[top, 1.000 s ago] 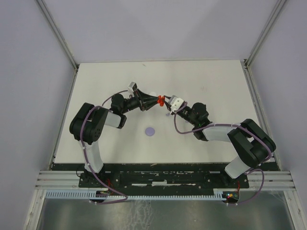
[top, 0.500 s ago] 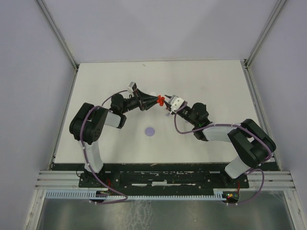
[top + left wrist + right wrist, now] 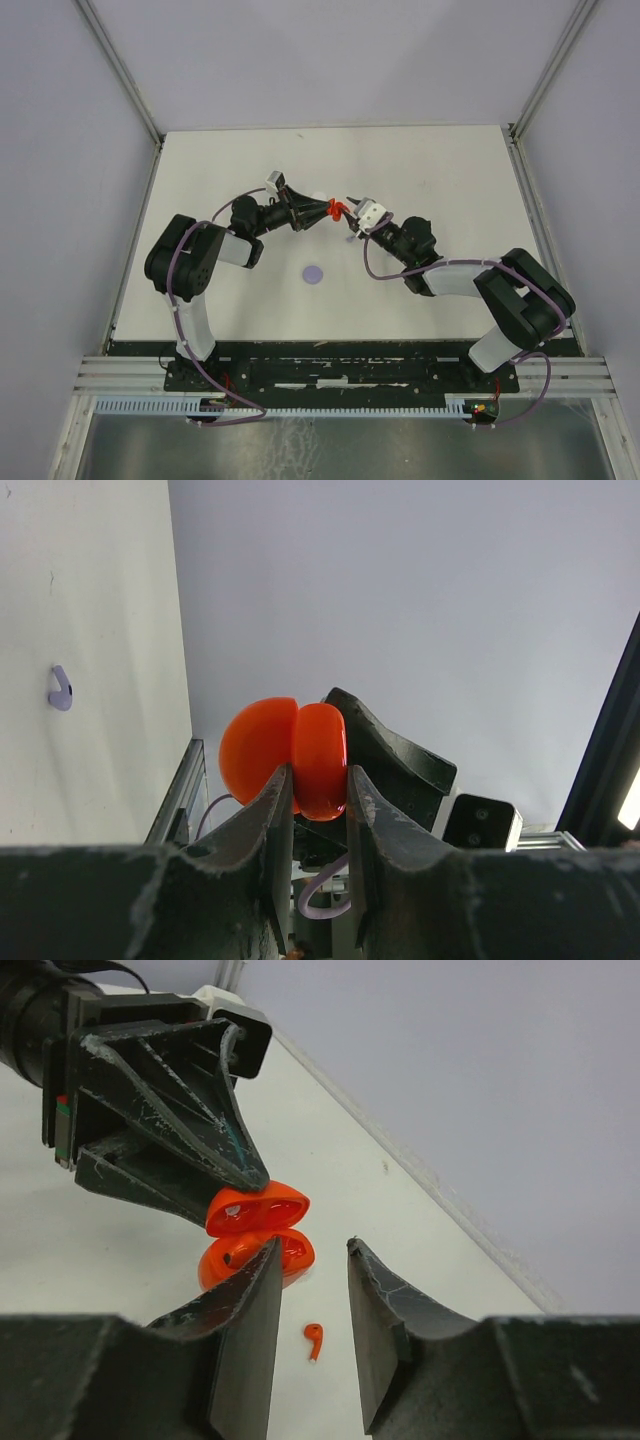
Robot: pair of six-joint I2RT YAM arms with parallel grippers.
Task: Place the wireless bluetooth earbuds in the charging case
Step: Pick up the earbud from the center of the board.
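My left gripper (image 3: pixel 320 780) is shut on the orange-red charging case (image 3: pixel 300 755) and holds it above the table. In the right wrist view the case (image 3: pixel 255 1230) gapes open, and a red earbud (image 3: pixel 237 1251) seems to sit in its lower half. My right gripper (image 3: pixel 313 1260) is open just in front of the case with nothing between its fingers. Another red earbud (image 3: pixel 314 1339) lies on the table below it. A pale purple earbud (image 3: pixel 61 688) lies on the table in the left wrist view. From above, both grippers meet at the case (image 3: pixel 336 209).
A pale purple disc (image 3: pixel 315 273) lies on the white table (image 3: pixel 450 180) nearer the arm bases. A small white object (image 3: pixel 318 197) sits behind the left gripper. Grey walls and a metal frame (image 3: pixel 530 90) enclose the table.
My right gripper's jaws have spread apart beside the case. The left gripper and the case have stayed where they were.
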